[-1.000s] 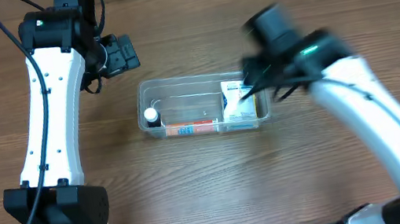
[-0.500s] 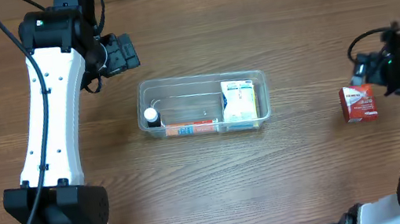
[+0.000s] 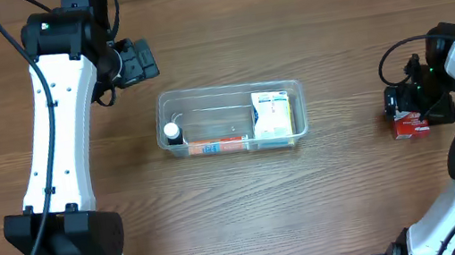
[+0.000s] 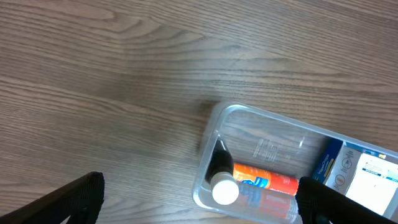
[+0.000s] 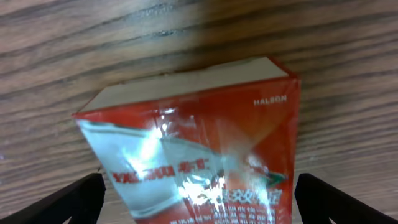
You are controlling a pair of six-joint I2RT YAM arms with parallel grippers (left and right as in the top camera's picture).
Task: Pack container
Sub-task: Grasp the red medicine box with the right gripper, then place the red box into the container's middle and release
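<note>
The clear container lies mid-table, holding a small white-capped bottle, an orange tube and a white and blue box. It also shows in the left wrist view. My left gripper is open and empty, up and left of the container. A red box lies at the far right. My right gripper is right over the red box, fingers open on either side of it, apart from its faces.
Bare wooden tabletop lies all around the container. The left arm's white links run down the left side to its base. The right arm's base is at the lower right edge.
My right arm has swung from over the container's right end out to the far right and come down over the red box. The left arm has not moved.
</note>
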